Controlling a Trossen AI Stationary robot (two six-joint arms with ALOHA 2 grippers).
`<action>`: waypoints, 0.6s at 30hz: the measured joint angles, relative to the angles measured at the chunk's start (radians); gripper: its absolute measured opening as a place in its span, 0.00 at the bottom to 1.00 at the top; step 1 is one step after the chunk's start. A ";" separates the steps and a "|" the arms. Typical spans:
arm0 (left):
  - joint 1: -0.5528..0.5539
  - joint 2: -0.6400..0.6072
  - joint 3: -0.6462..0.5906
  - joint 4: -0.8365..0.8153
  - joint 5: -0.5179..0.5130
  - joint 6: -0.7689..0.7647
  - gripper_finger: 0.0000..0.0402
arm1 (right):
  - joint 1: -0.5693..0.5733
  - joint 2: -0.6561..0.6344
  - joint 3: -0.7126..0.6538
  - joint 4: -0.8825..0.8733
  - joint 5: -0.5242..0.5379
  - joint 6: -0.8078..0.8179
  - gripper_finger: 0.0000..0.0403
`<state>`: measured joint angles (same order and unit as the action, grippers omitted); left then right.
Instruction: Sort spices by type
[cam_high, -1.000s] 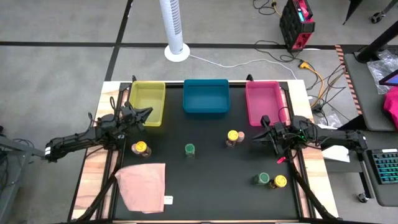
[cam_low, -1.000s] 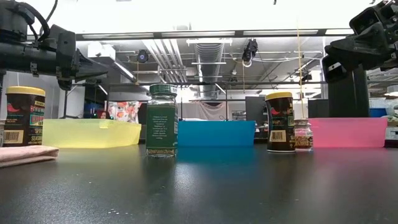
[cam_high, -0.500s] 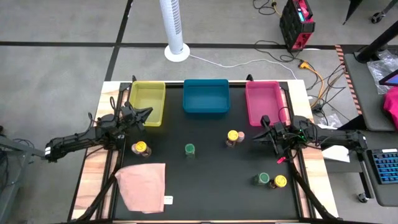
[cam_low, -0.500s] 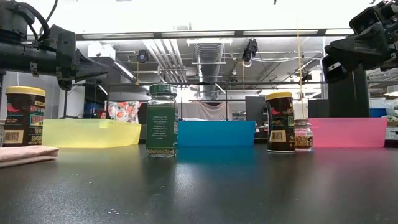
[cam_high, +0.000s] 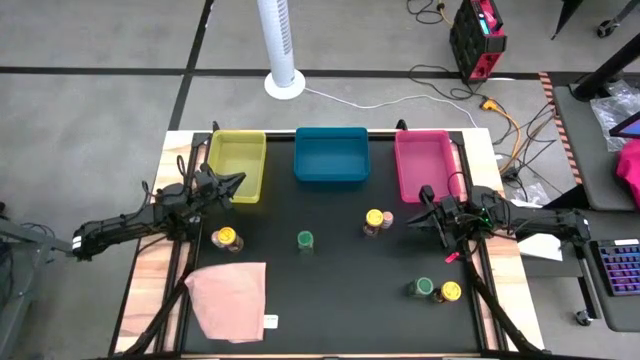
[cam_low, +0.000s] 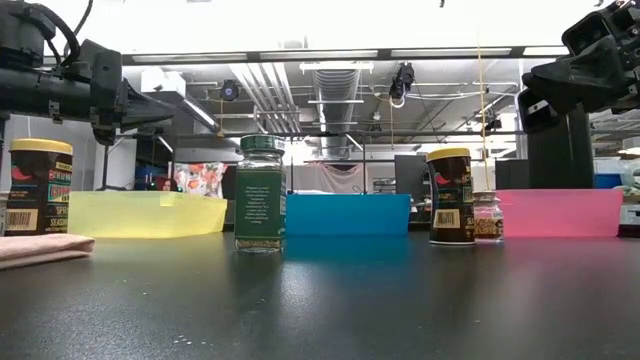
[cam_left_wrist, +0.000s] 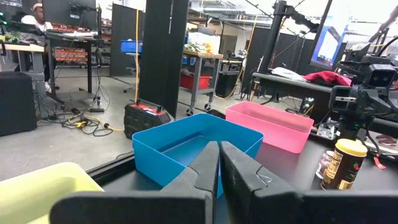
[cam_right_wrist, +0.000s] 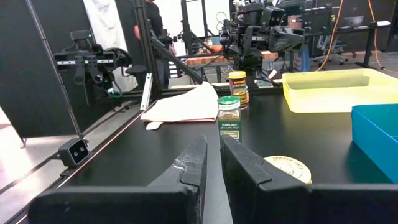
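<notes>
Several small spice jars stand upright on the black table. A yellow-lidded jar (cam_high: 228, 237) stands at the left, a green-lidded jar (cam_high: 305, 240) in the middle, and a yellow-lidded jar (cam_high: 374, 218) with a tiny pink-lidded jar (cam_high: 387, 217) beside it right of the middle. A green-lidded jar (cam_high: 423, 288) and a yellow-lidded jar (cam_high: 451, 291) stand near the front right. My left gripper (cam_high: 238, 181) is shut and empty, held above the table beside the yellow bin (cam_high: 237, 165). My right gripper (cam_high: 410, 224) is slightly open and empty, just right of the yellow-and-pink jar pair.
A blue bin (cam_high: 331, 156) and a pink bin (cam_high: 424, 165) stand along the far edge beside the yellow one. A pink cloth (cam_high: 230, 298) lies at the front left. Bare black table lies between the jars in the middle.
</notes>
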<state>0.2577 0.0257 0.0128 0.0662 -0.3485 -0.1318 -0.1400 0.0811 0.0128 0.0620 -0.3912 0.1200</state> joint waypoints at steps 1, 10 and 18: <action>0.000 0.000 0.000 0.000 0.000 0.000 0.00 | 0.000 0.000 0.000 0.000 0.000 0.000 0.10; 0.000 0.000 0.000 0.000 0.000 0.000 0.00 | 0.000 0.000 0.000 0.000 0.000 0.000 0.10; 0.000 0.000 0.000 0.000 0.000 0.000 0.00 | 0.000 0.000 0.000 0.033 -0.001 -0.129 0.10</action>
<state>0.2577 0.0254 0.0128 0.0663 -0.3485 -0.1322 -0.1401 0.0811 0.0127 0.0946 -0.3924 -0.0087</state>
